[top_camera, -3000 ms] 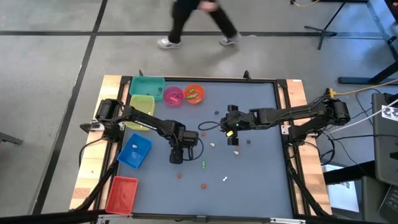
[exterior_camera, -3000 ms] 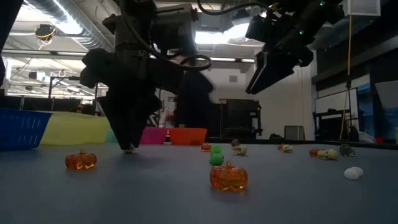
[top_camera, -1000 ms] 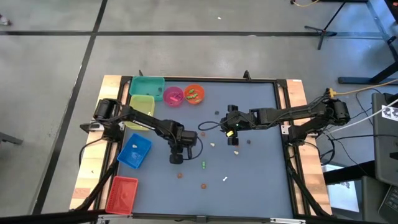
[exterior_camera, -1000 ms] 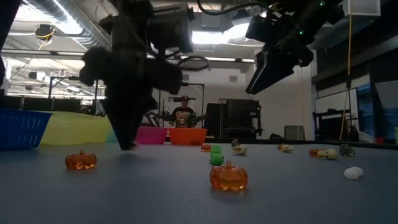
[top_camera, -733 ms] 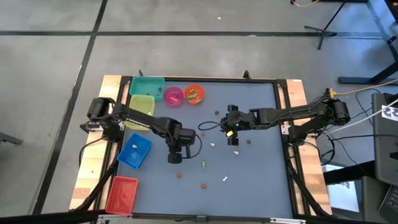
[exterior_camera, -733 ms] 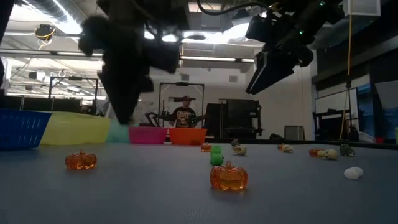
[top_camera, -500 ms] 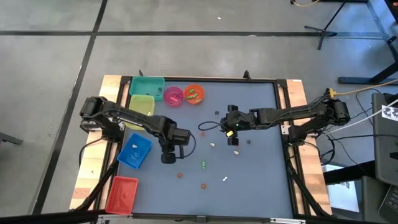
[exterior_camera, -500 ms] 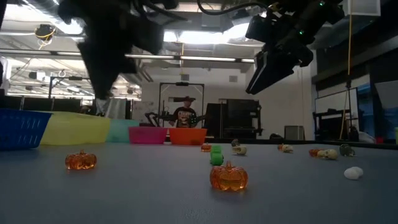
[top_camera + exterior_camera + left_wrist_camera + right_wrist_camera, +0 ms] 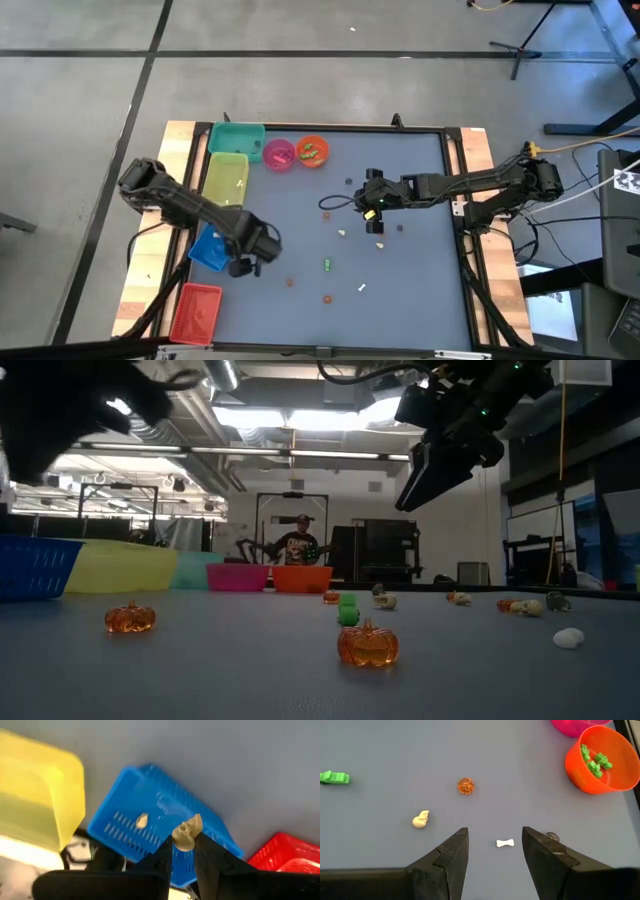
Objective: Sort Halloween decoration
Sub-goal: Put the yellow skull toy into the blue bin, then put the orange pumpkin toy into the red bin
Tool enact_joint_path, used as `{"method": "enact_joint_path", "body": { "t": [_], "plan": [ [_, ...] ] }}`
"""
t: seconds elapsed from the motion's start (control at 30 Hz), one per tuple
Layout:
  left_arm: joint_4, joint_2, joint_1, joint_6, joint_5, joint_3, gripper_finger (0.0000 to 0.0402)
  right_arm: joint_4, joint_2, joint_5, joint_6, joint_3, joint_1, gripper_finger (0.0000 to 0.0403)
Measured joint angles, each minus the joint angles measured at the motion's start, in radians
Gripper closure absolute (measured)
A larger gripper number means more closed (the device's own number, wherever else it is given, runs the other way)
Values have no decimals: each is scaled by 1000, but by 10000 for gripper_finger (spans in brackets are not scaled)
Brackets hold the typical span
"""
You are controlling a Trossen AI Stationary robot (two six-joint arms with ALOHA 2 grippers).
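While left claw (image 9: 183, 851) pinches knobbly cream skull (image 9: 187, 833) over slotted blue bin (image 9: 150, 827), right claw (image 9: 491, 850) gapes.

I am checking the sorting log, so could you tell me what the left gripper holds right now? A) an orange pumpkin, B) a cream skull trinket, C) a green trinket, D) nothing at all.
B: in the left wrist view the left gripper is shut on a small cream skull, held above the blue bin, which already has one cream piece in it.
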Motion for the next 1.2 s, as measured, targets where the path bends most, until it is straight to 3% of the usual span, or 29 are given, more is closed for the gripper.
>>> {"method": "enact_joint_path", "body": {
  "t": [0.17, 0.37, 0.5, 0.7, 1.2],
  "plan": [
    [-95, 0, -80, -135, -52, 0, 358, 0, 0, 0, 0, 0, 0, 219],
    [-98, 0, -175, -242, -153, 0, 358, 0, 0, 0, 0, 0, 0, 219],
    [-98, 0, -212, -293, -160, 0, 353, 0, 0, 0, 0, 0, 0, 219],
    [-98, 0, -239, -399, -160, 0, 316, 0, 0, 0, 0, 0, 0, 219],
    [-98, 0, -244, -499, -160, -1, 235, 1, 0, 0, 0, 0, 0, 219]
  ]
}}
